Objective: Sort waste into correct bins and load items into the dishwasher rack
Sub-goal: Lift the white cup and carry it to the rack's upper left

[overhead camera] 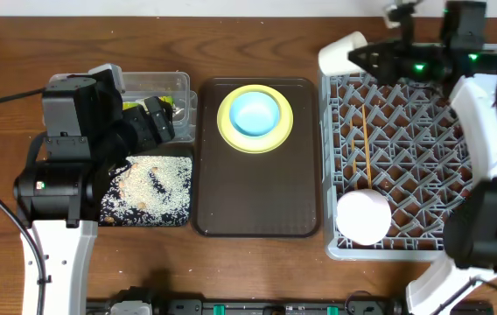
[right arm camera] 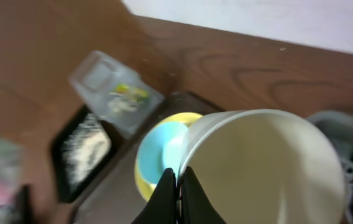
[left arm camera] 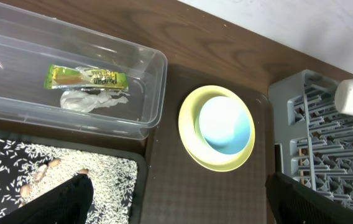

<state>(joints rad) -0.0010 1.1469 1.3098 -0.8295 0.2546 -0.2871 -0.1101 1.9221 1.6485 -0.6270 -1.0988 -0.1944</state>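
My right gripper [overhead camera: 364,58] is shut on the rim of the small white cup [overhead camera: 339,54], held tilted over the far left corner of the grey dishwasher rack [overhead camera: 485,131]; its rim fills the right wrist view [right arm camera: 263,168]. The rack holds two wooden chopsticks [overhead camera: 365,144] and an upturned white bowl [overhead camera: 362,216]. The light blue bowl [overhead camera: 255,112] sits in the yellow plate [overhead camera: 224,122] on the brown tray. My left gripper [left arm camera: 176,199] is open and empty. The clear tub [left arm camera: 151,74] holds the yellow-green wrapper [left arm camera: 86,78] and white napkin [left arm camera: 92,99]. Rice [overhead camera: 157,179] lies in the black tray [overhead camera: 143,219].
The dark brown serving tray [overhead camera: 257,192] lies between the bins and the rack. The left arm's body [overhead camera: 60,166] stands over the left side of the bins. A cable runs along the table's left edge.
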